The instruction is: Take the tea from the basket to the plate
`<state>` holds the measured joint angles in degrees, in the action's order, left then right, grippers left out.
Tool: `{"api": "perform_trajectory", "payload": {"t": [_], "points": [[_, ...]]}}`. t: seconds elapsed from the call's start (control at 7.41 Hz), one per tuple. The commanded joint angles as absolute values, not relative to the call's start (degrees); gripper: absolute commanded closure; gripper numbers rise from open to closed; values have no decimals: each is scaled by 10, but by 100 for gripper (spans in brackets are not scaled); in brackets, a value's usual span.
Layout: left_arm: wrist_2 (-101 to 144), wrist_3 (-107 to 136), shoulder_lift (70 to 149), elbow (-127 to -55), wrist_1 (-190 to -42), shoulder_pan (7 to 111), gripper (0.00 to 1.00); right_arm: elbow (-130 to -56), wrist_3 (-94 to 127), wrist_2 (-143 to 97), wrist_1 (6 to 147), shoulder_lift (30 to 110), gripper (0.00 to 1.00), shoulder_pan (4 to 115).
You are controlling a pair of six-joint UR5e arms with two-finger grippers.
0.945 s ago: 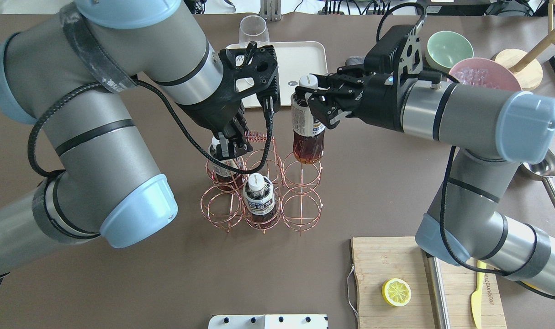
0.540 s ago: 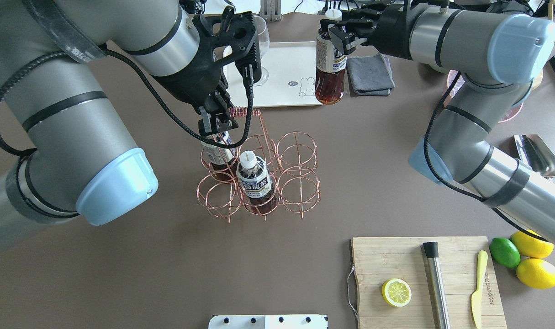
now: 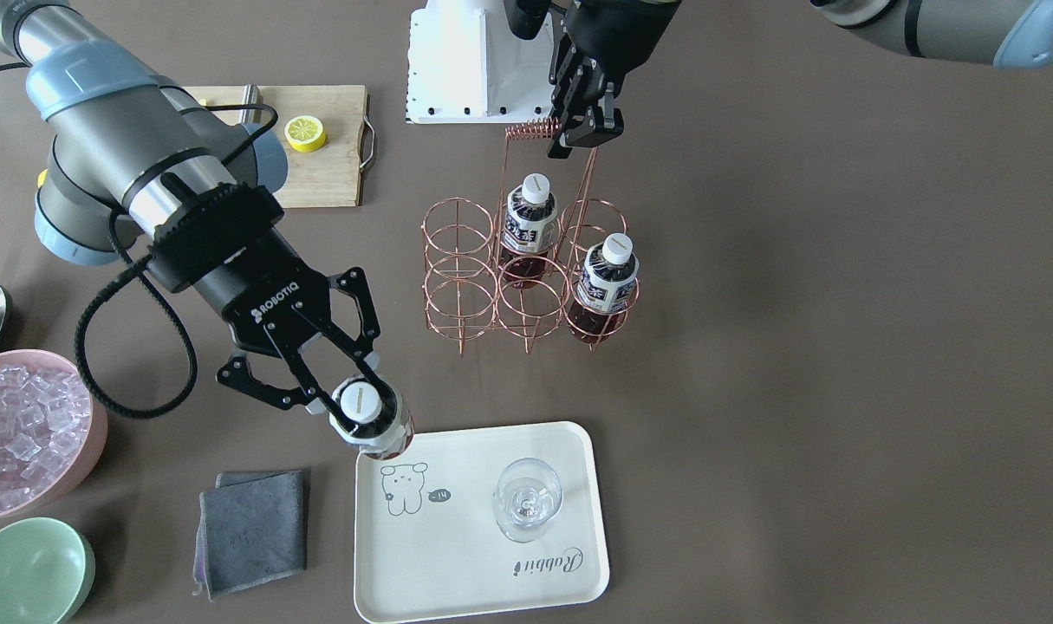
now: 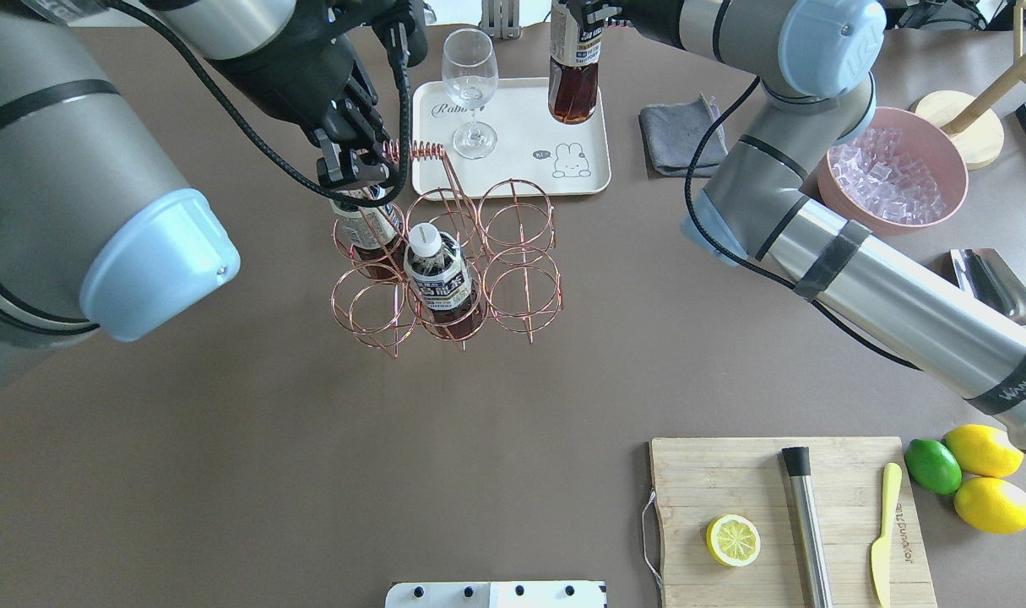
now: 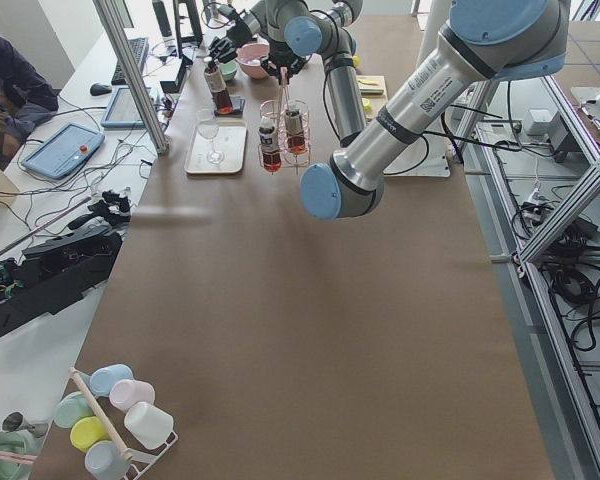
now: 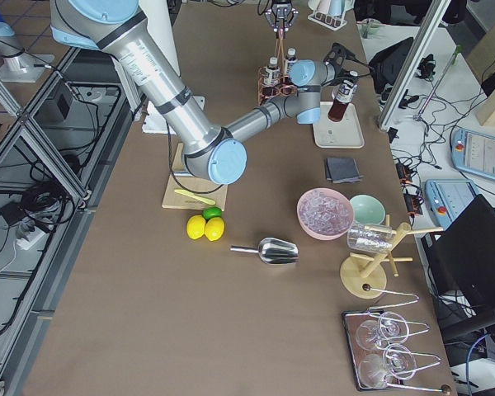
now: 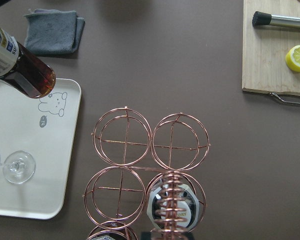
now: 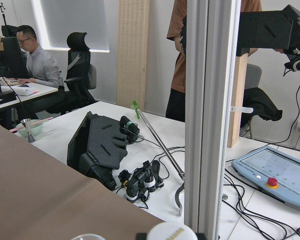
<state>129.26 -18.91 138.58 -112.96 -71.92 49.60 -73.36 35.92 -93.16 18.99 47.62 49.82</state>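
— What are the right jaws doing?
— They are clamping the tea [image 4: 573, 80] by its neck, just under the white cap, and the bottle is hanging down from them. Beneath those jaws, the bear-drawing corner of the plate [image 3: 457, 563] is lying on the counter [image 3: 838, 347]. The bottle's base is not touching it.
— And the left jaws?
— They are pinching narrow on the coil-wrapped handle [image 3: 530, 130] of the basket [image 3: 497, 279]. Below them, a second bottle [image 3: 530, 227] is standing in a middle cell and a third bottle [image 3: 607, 286] in a corner cell.
— Anything else near the right jaws?
— A clear glass [image 3: 528, 498] is standing on the plate, apart from the held bottle. A grey cloth [image 3: 253, 529] is lying just beside the plate.
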Motion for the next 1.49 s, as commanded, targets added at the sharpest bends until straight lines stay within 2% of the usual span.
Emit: {"api": "perform_trajectory", "payload": {"t": [0.0, 0.27, 0.68, 0.94, 1.08, 1.22, 1.35], "points": [[1359, -190, 1365, -1126, -719, 568, 100, -622, 381, -905, 127, 432, 100, 501], [1422, -210, 1338, -1130, -714, 659, 100, -573, 381, -870, 82, 432, 100, 480], [1462, -368, 1312, -1123, -574, 767, 100, -553, 380, -816, 76, 432, 100, 449], [1458, -415, 1277, -1108, -552, 827, 100, -520, 375, -798, 37, 432, 100, 447], [1455, -477, 1258, -1093, -551, 845, 100, -519, 374, -796, 38, 425, 89, 446], [1454, -542, 1243, -1071, -551, 861, 100, -520, 377, -796, 40, 418, 1, 447], [1453, -609, 1234, -1040, -551, 872, 100, -522, 381, -797, 40, 414, 0, 447]]}}
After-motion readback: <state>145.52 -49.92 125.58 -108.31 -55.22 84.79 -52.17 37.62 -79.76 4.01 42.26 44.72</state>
